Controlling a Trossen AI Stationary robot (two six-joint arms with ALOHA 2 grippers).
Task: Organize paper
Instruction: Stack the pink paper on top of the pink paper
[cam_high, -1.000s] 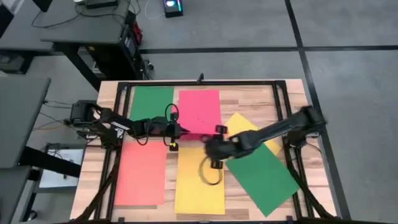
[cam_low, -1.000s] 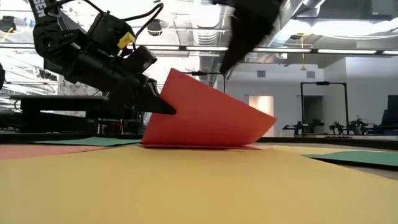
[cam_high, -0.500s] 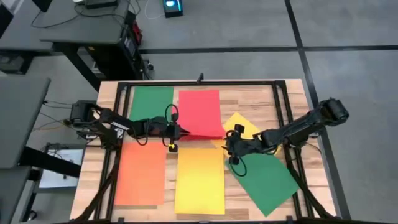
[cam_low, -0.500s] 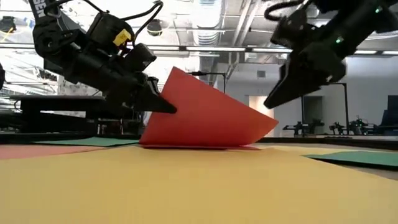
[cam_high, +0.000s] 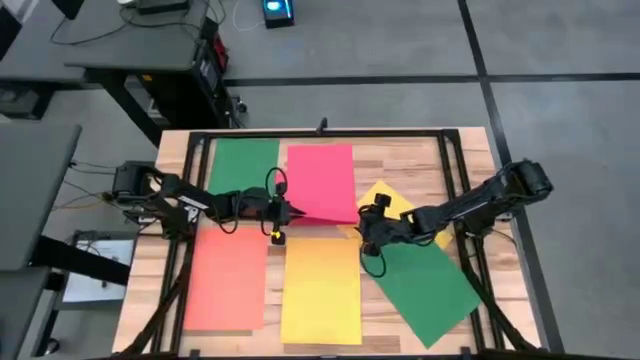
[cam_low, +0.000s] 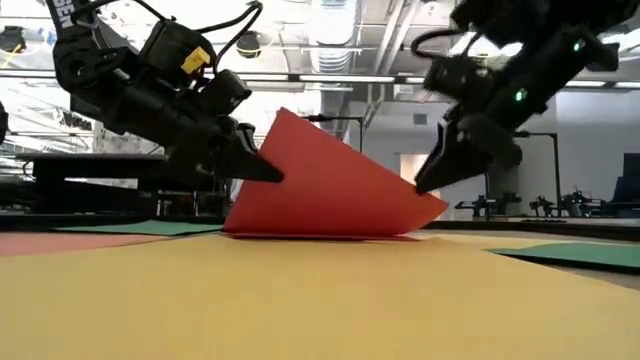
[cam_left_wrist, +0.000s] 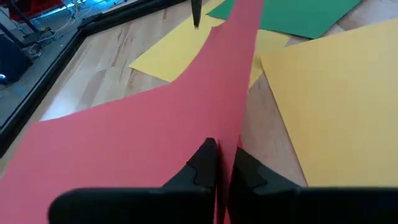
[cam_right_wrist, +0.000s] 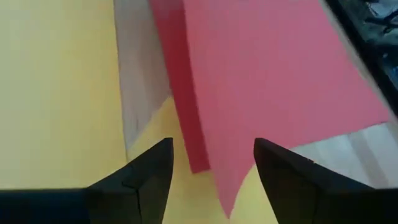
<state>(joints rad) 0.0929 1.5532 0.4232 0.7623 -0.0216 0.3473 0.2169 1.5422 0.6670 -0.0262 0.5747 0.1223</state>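
- The pink-red sheet (cam_high: 321, 180) is pinched at its near left corner by the left gripper (cam_high: 288, 211), fingers pressed on the paper, and its near edge is lifted off the table (cam_high: 400, 165).
- The right gripper (cam_high: 366, 222) is held at the raised near right corner, fingers spread, the corner between them.
- A green sheet (cam_high: 243, 163), an orange sheet (cam_high: 226, 278), a yellow sheet (cam_high: 321, 290) and a second green sheet (cam_high: 425, 290) are lying flat around it.
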